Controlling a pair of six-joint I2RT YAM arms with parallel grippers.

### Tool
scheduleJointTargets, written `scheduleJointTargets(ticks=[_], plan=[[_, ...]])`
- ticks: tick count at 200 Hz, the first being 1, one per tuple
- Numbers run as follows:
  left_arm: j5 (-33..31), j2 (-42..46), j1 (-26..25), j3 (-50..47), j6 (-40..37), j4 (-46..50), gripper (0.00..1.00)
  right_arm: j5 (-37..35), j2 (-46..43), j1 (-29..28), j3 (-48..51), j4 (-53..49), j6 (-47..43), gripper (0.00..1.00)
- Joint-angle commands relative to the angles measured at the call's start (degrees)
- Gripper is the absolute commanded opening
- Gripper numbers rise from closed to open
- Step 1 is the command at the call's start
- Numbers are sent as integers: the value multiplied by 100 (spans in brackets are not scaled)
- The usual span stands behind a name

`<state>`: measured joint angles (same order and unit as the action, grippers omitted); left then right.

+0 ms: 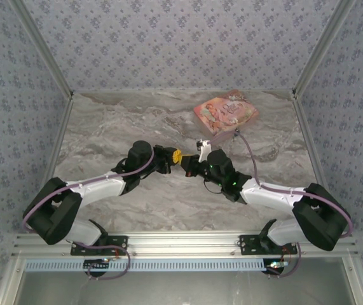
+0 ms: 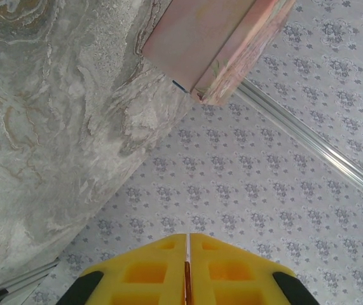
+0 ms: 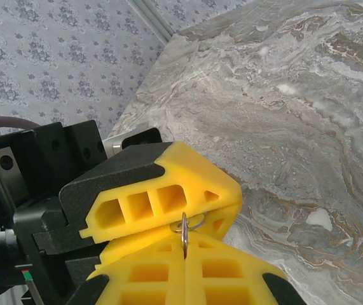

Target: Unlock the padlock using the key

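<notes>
Seen from above, the pink box [image 1: 226,113] lies on the marble table [image 1: 117,127] in the upper right, well apart from my arms. My left end effector [image 1: 177,155] and right end effector [image 1: 188,164] meet tip to tip mid-frame.

In the left wrist view the box's corner sits at the top. A blue sliver [image 2: 179,85] at its lower edge may be the padlock; I cannot tell. My left fingers [image 2: 149,273] are pressed together.

In the right wrist view my right fingers [image 3: 232,273] pinch the thin silver key [image 3: 184,241], its ring [image 3: 192,223] touching the left tip.
</notes>
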<state>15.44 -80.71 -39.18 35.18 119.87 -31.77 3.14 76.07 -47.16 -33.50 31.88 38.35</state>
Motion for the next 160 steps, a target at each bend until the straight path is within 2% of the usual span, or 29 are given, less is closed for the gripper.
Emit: scheduleJointTargets(ticks=[1, 97, 160], plan=[[37, 22, -46, 121, 727, -58, 11, -123, -172, 14, 62, 49, 68, 0], [43, -6, -38, 99, 731, -110, 9, -133, -206, 39, 89, 21, 86, 0], [33, 17, -28, 94, 621, -55, 0, -103, -231, 84, 159, 138, 173, 0]])
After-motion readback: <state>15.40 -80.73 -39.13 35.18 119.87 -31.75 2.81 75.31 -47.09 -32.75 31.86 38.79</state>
